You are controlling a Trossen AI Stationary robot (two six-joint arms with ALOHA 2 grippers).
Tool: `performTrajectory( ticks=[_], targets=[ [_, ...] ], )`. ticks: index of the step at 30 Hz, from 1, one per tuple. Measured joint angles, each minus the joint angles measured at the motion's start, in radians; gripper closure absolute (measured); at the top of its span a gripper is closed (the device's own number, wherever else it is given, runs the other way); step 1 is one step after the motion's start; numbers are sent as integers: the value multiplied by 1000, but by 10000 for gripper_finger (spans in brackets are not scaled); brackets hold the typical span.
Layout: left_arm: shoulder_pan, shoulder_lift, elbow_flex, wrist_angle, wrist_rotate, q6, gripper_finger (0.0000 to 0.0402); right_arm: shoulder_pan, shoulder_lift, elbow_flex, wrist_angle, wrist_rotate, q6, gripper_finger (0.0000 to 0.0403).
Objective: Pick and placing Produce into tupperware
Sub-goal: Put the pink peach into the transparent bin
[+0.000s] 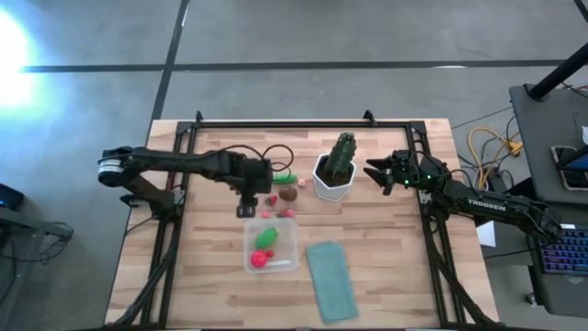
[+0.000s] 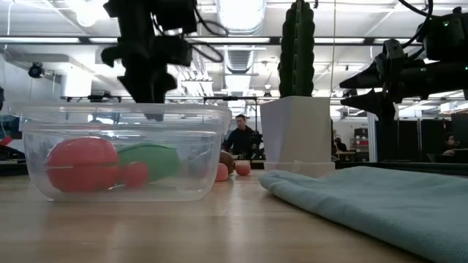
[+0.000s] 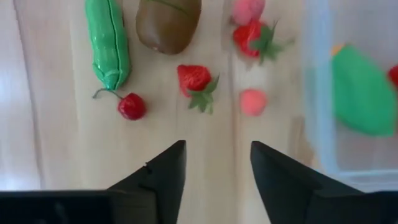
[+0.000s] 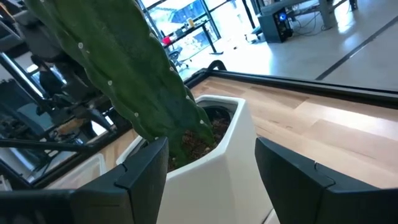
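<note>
On the wooden table (image 1: 386, 230), the largest loose item is the flat teal cloth (image 1: 331, 280), lying just beside the tupperware (image 1: 287, 241) on its right-arm side. Behind both stands the tall green cactus (image 1: 344, 154) in its white pot (image 1: 329, 187). The tupperware is clear and square, sits near the table's middle, and contains a green elongated piece (image 1: 266, 237), a red round piece (image 1: 259, 259) and a small red piece (image 2: 134, 174). The left gripper (image 1: 245, 210) hangs above the table just behind the tupperware's rear wall; its fingers (image 3: 163, 174) are spread apart and hold nothing. The right gripper (image 1: 377, 173) waits beside the white pot, on the side away from the left arm, fingers (image 4: 144, 168) released and empty, the pot framed between them in the right wrist view. Loose produce lies on the table between the left gripper and the pot: a green pea pod (image 3: 107, 43), a brown kiwi (image 3: 169, 23), two strawberries (image 3: 194, 78), a pink piece (image 3: 253, 101) near the tupperware wall, a second pink piece (image 3: 247, 9) and a small red cherry (image 3: 131, 106) touching the pea pod's tip.
</note>
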Motion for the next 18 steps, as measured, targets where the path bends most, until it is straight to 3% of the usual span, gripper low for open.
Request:
performTrajectory(
  ticks=[7, 14, 18],
  targets=[
    [18, 51, -63, 81, 53, 146, 279, 0, 0, 0, 0, 0, 0, 170],
    [18, 93, -81, 178, 84, 138, 281, 0, 0, 0, 0, 0, 0, 170],
    [14, 121, -90, 200, 153, 136, 281, 0, 0, 0, 0, 0, 0, 170]
  ],
)
